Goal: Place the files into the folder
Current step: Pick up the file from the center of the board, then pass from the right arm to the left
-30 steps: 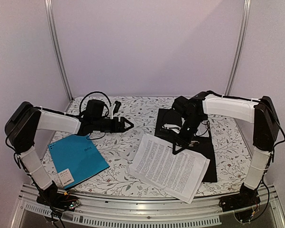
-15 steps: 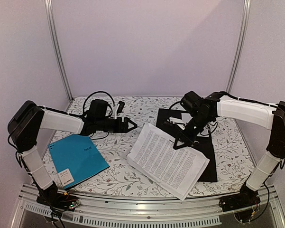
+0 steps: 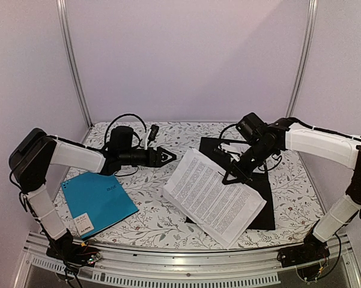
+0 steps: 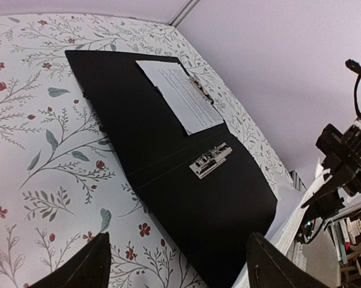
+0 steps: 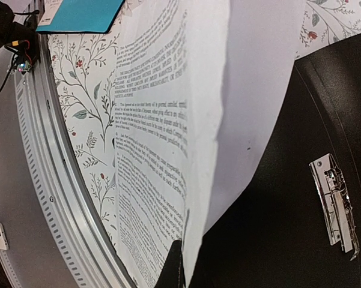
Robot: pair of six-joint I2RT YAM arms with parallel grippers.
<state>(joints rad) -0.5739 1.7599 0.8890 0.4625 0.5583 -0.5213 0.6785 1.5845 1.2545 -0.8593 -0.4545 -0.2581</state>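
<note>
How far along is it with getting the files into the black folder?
Done: black folder lies open, silver clip exposed. In hand: right gripper is shut on the files, sheets tilted partly over the folder. Left: lay them flat inside; left gripper hovers open, empty.

The right gripper (image 3: 227, 177) pinches the files (image 3: 210, 195) mid-frame, sheets partly over the black folder (image 3: 263, 207); teal folder (image 3: 99, 201) sits lower left.

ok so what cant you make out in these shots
top view: near part of the folder, under the files.
right wrist view: where the right jaws pinch the files, cut off by the bottom edge.
every view: the files' print, too small or blurred to read.
top view: teal folder label, too small.
</note>
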